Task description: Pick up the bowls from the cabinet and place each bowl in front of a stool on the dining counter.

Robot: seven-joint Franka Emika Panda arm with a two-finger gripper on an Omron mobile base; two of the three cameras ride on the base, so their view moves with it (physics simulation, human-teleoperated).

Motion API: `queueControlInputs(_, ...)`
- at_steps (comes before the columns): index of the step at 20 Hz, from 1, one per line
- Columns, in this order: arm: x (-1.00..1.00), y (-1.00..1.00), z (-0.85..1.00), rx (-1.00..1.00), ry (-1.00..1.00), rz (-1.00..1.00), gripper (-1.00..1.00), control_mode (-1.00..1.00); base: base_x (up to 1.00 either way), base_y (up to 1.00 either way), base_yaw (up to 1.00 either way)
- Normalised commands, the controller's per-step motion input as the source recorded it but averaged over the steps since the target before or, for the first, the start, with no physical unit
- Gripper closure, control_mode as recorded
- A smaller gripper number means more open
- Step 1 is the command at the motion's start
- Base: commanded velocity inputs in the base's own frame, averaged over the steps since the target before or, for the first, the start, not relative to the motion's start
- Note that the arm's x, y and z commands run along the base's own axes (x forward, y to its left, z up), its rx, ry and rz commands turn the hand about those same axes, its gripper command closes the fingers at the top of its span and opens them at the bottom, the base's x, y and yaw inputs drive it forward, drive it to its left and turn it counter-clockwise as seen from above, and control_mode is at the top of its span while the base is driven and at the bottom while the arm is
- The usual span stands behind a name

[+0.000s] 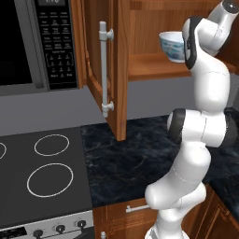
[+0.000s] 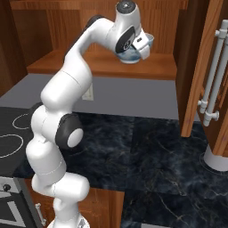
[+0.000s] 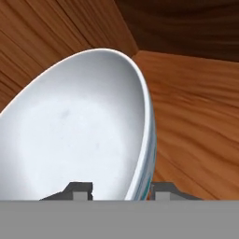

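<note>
A white bowl (image 1: 172, 44) with a blue-green pattern outside stands on the lower shelf (image 1: 154, 70) of the open reddish-brown cabinet (image 2: 102, 64). In the hand view the bowl (image 3: 84, 130) lies close up, rim toward me. My gripper (image 3: 121, 189) straddles that rim, with one fingertip (image 3: 80, 189) inside the bowl and the other outside. The outer tip sits near the wall, and a gap shows beside the inner tip. In the right base view the hand covers part of the bowl (image 2: 131, 57). The stool and the dining counter are out of view.
The cabinet door (image 1: 95, 56) hangs open to the left with its long silver handle (image 1: 103, 70). Another door with silver handles (image 2: 213, 75) stands at the right. Below lie the black worktop (image 1: 126, 158) and a stove, with a microwave (image 1: 28, 42) above the stove.
</note>
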Motion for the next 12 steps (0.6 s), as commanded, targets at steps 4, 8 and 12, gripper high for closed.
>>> queueControlInputs(4,0.0,0.0,-0.24,0.0,0.0,0.0,1.0,-1.0,0.0,0.0,0.0)
queueControlInputs(8,-0.31,0.0,-0.28,0.0,0.03,-0.02,1.0,-1.0,0.0,0.0,0.0)
queueControlInputs(12,-0.84,0.1,-0.26,0.0,0.12,0.0,1.0,-1.0,0.0,0.0,0.0)
